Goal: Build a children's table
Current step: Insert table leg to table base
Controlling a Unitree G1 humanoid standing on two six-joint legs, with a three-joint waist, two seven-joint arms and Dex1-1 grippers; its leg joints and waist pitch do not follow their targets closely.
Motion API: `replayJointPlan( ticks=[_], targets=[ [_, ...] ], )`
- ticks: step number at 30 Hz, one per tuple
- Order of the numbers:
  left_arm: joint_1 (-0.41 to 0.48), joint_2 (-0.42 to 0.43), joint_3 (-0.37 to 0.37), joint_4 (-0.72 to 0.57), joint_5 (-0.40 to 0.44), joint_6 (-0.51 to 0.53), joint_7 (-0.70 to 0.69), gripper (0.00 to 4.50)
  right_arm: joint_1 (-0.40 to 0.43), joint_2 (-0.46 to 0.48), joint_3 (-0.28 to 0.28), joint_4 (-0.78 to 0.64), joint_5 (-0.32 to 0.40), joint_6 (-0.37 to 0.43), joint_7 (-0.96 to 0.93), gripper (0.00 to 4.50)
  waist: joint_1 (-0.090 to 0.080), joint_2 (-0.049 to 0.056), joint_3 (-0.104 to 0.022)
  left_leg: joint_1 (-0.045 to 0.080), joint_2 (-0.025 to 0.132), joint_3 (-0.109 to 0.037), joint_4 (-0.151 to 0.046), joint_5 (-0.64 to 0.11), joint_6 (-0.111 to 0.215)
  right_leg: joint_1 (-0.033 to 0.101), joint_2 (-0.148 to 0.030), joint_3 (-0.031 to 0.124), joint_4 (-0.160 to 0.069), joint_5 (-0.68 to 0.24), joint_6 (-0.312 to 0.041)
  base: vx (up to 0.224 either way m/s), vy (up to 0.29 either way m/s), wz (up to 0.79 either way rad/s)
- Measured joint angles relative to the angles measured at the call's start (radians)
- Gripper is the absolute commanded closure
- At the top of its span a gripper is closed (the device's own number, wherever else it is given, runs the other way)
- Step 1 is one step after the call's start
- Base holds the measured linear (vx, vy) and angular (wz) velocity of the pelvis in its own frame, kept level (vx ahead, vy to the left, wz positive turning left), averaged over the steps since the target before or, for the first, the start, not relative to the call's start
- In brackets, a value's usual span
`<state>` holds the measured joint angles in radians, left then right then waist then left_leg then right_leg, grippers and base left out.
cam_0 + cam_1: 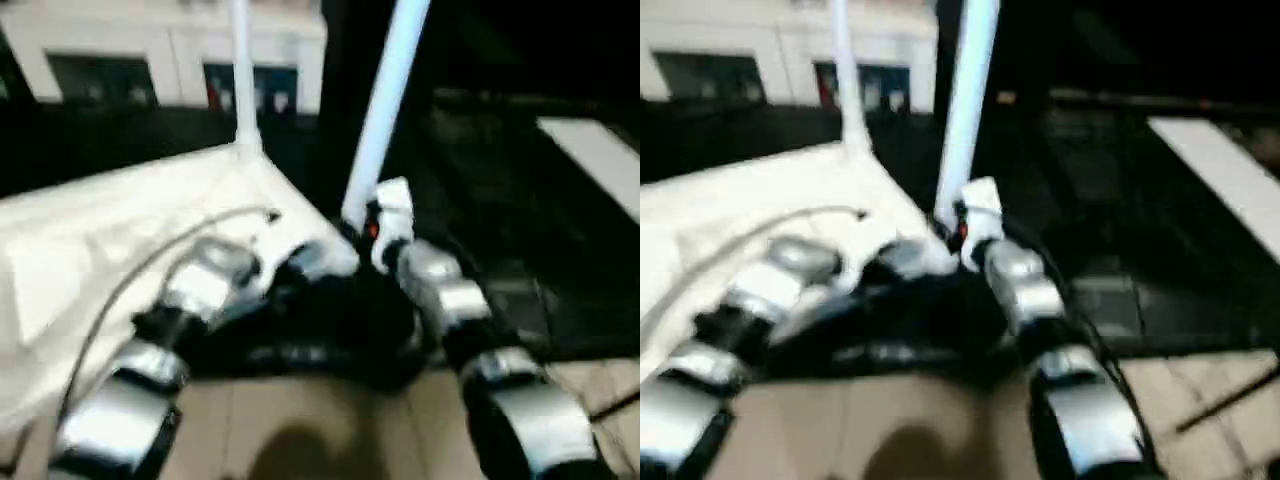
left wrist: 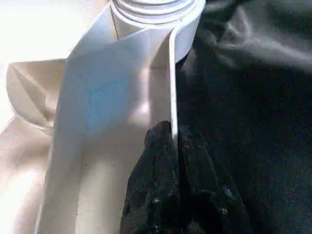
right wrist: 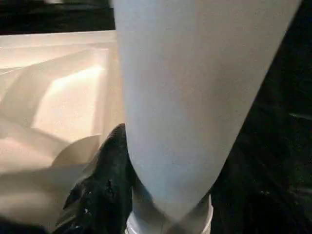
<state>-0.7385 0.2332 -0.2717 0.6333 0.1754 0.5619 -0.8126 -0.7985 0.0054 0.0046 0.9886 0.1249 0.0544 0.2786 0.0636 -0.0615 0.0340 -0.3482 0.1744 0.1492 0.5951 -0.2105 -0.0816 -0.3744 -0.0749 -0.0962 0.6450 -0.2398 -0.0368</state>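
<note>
My right pincer (image 3: 127, 195) is wrapped around the base of a white tube leg (image 1: 383, 110). One black finger (image 3: 105, 187) presses its side just above the round corner socket (image 3: 170, 222) where the leg enters the tabletop (image 1: 120, 240). I judge it clamped on the leg, though the second finger is hidden behind the tube. My left pincer (image 2: 176, 190) is closed on a thin upright rib (image 2: 172, 87) on the tabletop's underside, just beside the same socket collar (image 2: 156, 14), with a finger on each side of the rib.

Findings:
- The tabletop lies underside up on the black-sheeted counter (image 1: 480, 200). That is why the sockets face upward and the legs rise from them.
- The leg in my right pincer leans slightly away from vertical in the head views. I judge it entered but perhaps not fully seated.
- A second leg (image 1: 242, 70) stands at the far corner and looks seated.
- I judge the left grip serves as a brace, keeping the light tabletop from sliding or lifting while the right arm works the leg down.
- A flat white board (image 1: 595, 160) lies well apart on my right and plays no part here.

Risk: pushing while the leg leans could jam it in the socket. I would straighten it first.
</note>
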Motion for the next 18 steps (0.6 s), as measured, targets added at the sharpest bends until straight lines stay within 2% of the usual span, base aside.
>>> replayJointPlan(
  ticks=[4, 8, 12, 18],
  targets=[
    [-0.002, -0.044, 0.000, -0.028, 0.018, 0.069, 0.072, 4.50, -0.038, 0.026, -0.019, 0.048, -0.001, -0.003, -0.106, 2.65, 0.004, -0.004, 0.002, 0.007, 0.002, 0.005, -0.013, 0.001, -0.001, 0.001, 0.000, 0.000, -0.004, -0.005, 0.008, -0.005, -0.013, 0.01],
    [-0.002, -0.062, 0.004, -0.041, 0.017, 0.104, 0.107, 4.50, -0.066, 0.044, -0.033, 0.078, -0.014, -0.004, -0.164, 2.65, 0.001, -0.008, 0.000, 0.005, 0.002, 0.007, -0.023, 0.002, -0.004, 0.002, 0.001, 0.000, -0.014, -0.003, 0.009, 0.000, 0.000, 0.00],
    [-0.003, -0.068, 0.021, -0.048, 0.012, 0.122, 0.128, 4.50, -0.093, 0.053, -0.038, 0.101, -0.015, -0.004, -0.193, 2.65, 0.000, -0.014, -0.002, 0.005, 0.002, 0.008, -0.025, 0.004, -0.005, 0.002, 0.000, 0.000, -0.015, 0.001, 0.005, 0.000, 0.000, 0.00],
    [-0.012, -0.068, 0.022, -0.048, -0.004, 0.117, 0.142, 4.50, -0.117, 0.054, -0.048, 0.137, -0.022, -0.039, -0.186, 2.65, -0.001, -0.014, -0.002, 0.000, 0.002, 0.010, -0.025, 0.005, -0.003, 0.000, 0.000, 0.000, -0.018, 0.000, 0.005, 0.000, 0.000, 0.00]
  ],
)
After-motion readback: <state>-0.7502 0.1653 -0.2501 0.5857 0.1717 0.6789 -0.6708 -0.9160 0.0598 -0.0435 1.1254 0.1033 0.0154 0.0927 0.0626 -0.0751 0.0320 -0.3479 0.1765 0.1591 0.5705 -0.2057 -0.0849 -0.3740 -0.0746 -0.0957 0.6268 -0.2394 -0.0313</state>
